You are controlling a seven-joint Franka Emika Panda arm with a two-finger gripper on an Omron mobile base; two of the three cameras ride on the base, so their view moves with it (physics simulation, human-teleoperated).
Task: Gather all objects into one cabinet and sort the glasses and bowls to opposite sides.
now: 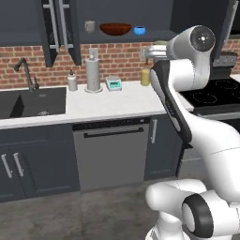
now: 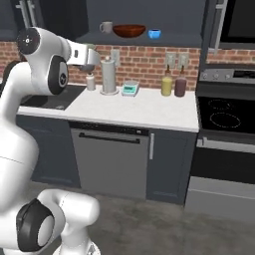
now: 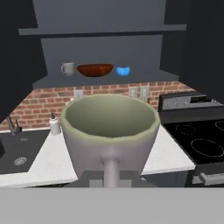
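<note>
Hand view: the gripper point(image 3: 111, 177) is clamped on a mug point(image 3: 109, 131) by its handle, facing the open cabinet point(image 3: 105, 81), whose shelf holds another mug point(image 3: 68, 68) at the left end, then brown bowl point(image 3: 95, 70) and blue bowl point(image 3: 123, 70).

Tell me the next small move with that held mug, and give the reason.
Probably carry the held mug up toward the open cabinet's shelf and set it right of the blue bowl. The fingers are shut on it, and the brown bowl and blue bowl sit to the other mug's right.
</note>
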